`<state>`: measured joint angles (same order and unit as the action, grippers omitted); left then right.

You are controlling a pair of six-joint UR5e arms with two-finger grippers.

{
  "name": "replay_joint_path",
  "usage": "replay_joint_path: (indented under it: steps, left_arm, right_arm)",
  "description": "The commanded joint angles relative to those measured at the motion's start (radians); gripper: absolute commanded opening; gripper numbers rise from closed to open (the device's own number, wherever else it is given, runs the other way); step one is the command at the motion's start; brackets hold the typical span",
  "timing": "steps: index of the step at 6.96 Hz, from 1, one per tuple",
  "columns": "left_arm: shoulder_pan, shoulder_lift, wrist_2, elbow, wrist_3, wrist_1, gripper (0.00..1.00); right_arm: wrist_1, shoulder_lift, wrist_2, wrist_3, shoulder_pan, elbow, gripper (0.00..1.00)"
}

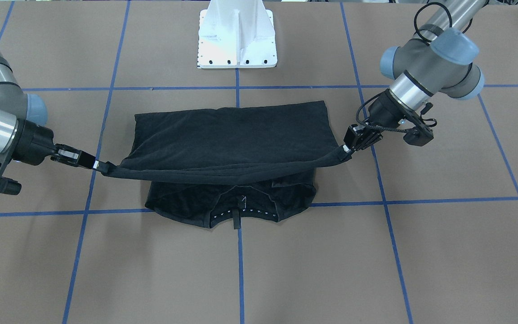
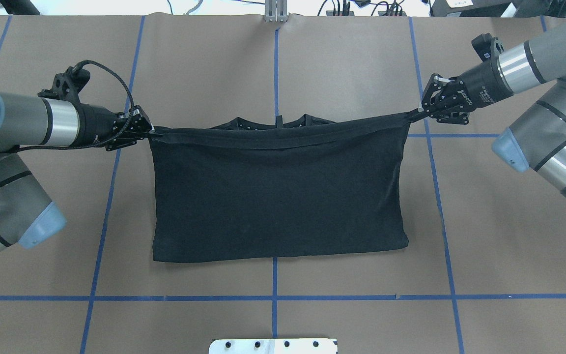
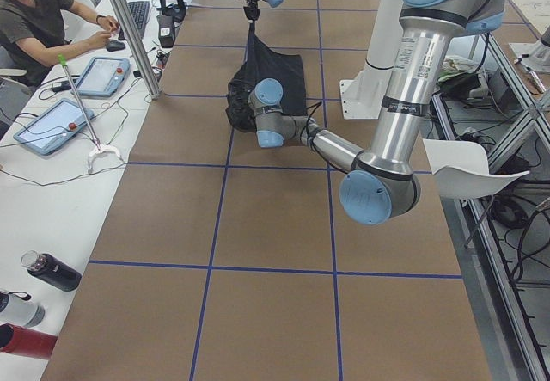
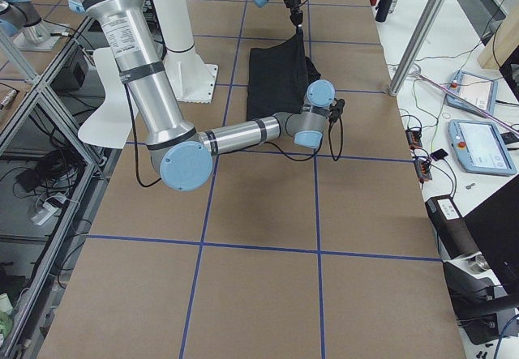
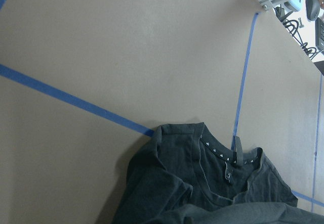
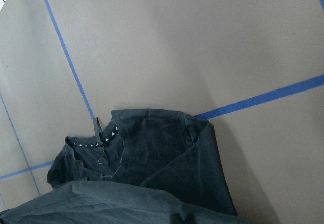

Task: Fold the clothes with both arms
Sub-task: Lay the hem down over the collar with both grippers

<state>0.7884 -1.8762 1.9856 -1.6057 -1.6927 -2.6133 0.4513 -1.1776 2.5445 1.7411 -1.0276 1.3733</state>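
The black T-shirt [image 2: 278, 196] lies on the brown table, its logo hidden. One edge is lifted and stretched taut between both grippers, above the collar end [image 1: 241, 211]. My left gripper [image 2: 149, 132] is shut on the edge's left corner; in the front-facing view it [image 1: 345, 150] is on the right. My right gripper [image 2: 416, 113] is shut on the other corner and shows at the left in the front-facing view [image 1: 100, 165]. The left wrist view shows the collar [image 5: 228, 158] on the table below, as does the right wrist view [image 6: 101, 143].
The white base plate [image 1: 236, 40] stands behind the shirt on the robot's side. Blue tape lines [image 2: 274, 297] cross the table. An operator [image 3: 34, 20] sits at a side desk with tablets [image 3: 51, 123] and bottles [image 3: 47, 271].
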Motion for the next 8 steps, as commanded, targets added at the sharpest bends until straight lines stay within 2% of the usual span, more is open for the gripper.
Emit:
replay_joint_path:
  steps: [1, 5, 8]
  left_arm:
    - [0.002, -0.07, -0.013, 0.117, 0.005, -0.002, 0.0]
    - [0.002, -0.061, -0.044, 0.17, 0.059, -0.008, 0.0]
    - [0.0, -0.072, -0.047, 0.164, 0.053, -0.008, 0.0]
  right_arm:
    - [0.001, 0.033, -0.068, 0.0, 0.011, -0.081, 0.0]
    - [0.0, 0.033, -0.138, 0.0, 0.023, -0.161, 0.0]
    - [0.001, 0.044, -0.138, 0.005, 0.023, -0.157, 0.0]
